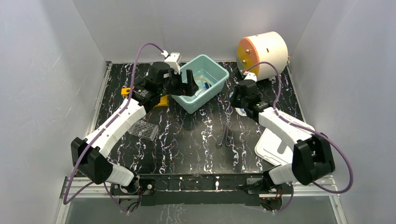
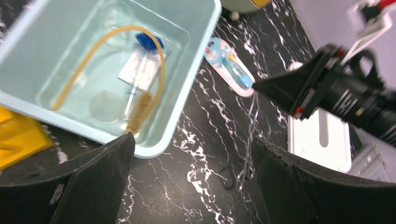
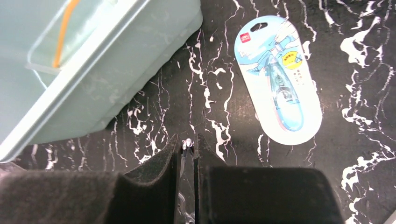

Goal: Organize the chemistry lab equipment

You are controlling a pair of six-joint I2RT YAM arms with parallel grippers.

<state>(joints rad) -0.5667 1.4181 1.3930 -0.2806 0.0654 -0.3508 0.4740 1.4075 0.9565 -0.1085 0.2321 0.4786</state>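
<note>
A teal bin point(image 1: 215, 88) stands at the back middle. In the left wrist view it holds amber tubing point(image 2: 112, 33), a blue-capped tube point(image 2: 142, 58), a brush point(image 2: 140, 109) and a small glass dish point(image 2: 105, 106). My left gripper point(image 2: 194, 158) is open and empty, above the bin's near left rim point(image 1: 187, 86). My right gripper point(image 3: 187, 149) is shut on thin wire clips point(image 2: 250, 140), which hang down from it right of the bin point(image 1: 226, 133). A white card with a blue item point(image 3: 278, 74) lies just beyond the right gripper point(image 1: 238, 100). The yellow rack point(image 2: 18, 140) is left of the bin.
A white and orange cylinder point(image 1: 261, 53) stands at the back right. A white tray lid point(image 1: 273, 147) lies at the right front. A clear holed tray point(image 1: 144, 129) lies at the left, near the left arm.
</note>
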